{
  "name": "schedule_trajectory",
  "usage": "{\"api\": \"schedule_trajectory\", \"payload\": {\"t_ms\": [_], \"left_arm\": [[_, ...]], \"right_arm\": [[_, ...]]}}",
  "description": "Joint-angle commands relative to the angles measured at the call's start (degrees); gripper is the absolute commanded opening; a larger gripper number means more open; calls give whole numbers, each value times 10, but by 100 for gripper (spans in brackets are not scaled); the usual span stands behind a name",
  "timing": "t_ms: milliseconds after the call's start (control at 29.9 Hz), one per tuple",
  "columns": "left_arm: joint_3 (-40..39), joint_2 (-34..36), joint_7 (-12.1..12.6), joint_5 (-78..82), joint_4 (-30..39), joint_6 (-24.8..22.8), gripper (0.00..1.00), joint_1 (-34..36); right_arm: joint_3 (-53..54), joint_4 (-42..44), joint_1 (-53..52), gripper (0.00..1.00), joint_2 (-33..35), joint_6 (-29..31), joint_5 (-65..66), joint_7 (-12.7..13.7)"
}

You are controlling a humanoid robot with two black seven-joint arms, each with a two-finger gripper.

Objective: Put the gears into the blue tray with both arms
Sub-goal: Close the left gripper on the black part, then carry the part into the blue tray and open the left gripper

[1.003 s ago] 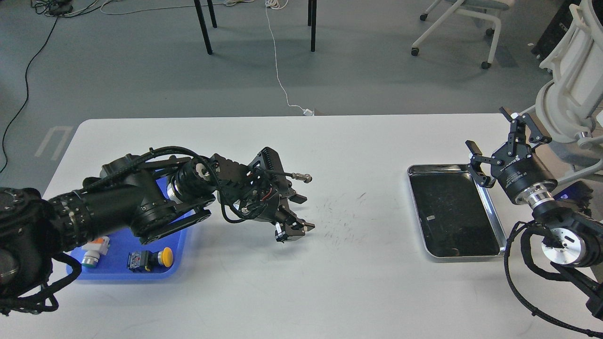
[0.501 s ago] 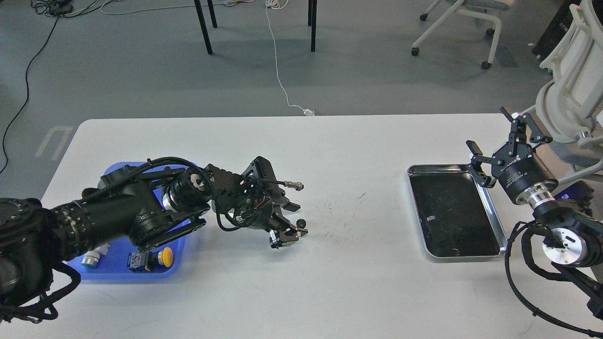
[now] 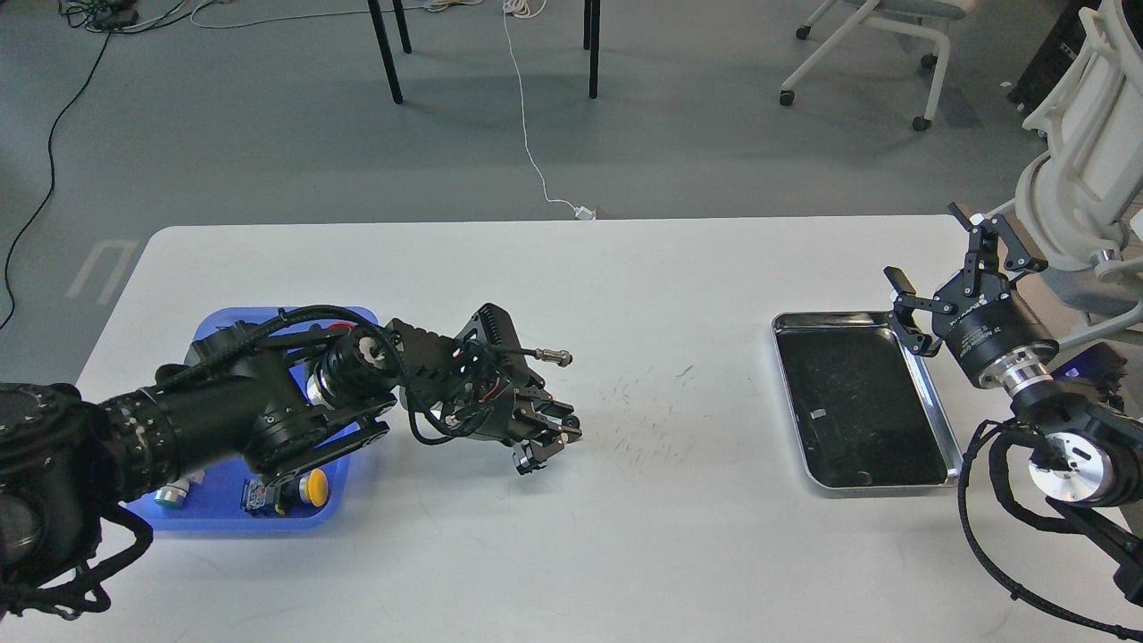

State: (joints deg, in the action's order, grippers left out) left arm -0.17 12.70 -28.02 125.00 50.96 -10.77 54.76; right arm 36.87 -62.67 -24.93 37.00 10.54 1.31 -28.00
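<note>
The blue tray (image 3: 234,521) lies at the table's left, largely covered by my left arm. My left gripper (image 3: 551,435) sits low over the table just right of the tray, its fingers drawn together where a tiny black gear lay a moment ago. The gear itself is lost against the black fingers. No other gear shows. My right gripper (image 3: 929,268) hangs open and empty above the far right corner of the silver tray (image 3: 946,438).
Inside the blue tray are a yellow-cap push button (image 3: 312,487), a green-and-white one (image 3: 170,492) and a red cap (image 3: 339,329) behind the arm. Scuff marks (image 3: 647,415) mark the table's middle. Chairs and cables stand on the floor beyond.
The left gripper slid a little left and lowered, then shut its fingers around the small gear that showed between them half a second ago. The right arm stayed still.
</note>
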Motion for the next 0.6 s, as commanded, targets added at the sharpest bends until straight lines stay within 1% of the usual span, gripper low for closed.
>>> {"api": "schedule_trajectory", "payload": {"t_ms": [0, 100, 201, 334, 401, 568], "left_arm": [[0, 0, 0, 0, -5, 14, 14, 4], [-2, 4, 0, 0, 0, 16, 13, 8], [-9, 21, 0, 0, 17, 17, 13, 14], [-11, 110, 0, 0, 105, 18, 14, 44], [-11, 152, 0, 0, 137, 18, 14, 53], [-6, 271, 0, -26, 175, 14, 14, 47]], "right_arm": [[0, 0, 0, 97, -1, 0, 0, 0], [0, 1, 0, 97, -1, 0, 0, 0], [0, 1, -1, 97, -3, 0, 0, 0], [0, 0, 0, 97, -8, 0, 0, 0], [-1, 1, -1, 97, -9, 0, 1, 0], [-2, 1, -2, 97, -10, 0, 1, 0]]}}
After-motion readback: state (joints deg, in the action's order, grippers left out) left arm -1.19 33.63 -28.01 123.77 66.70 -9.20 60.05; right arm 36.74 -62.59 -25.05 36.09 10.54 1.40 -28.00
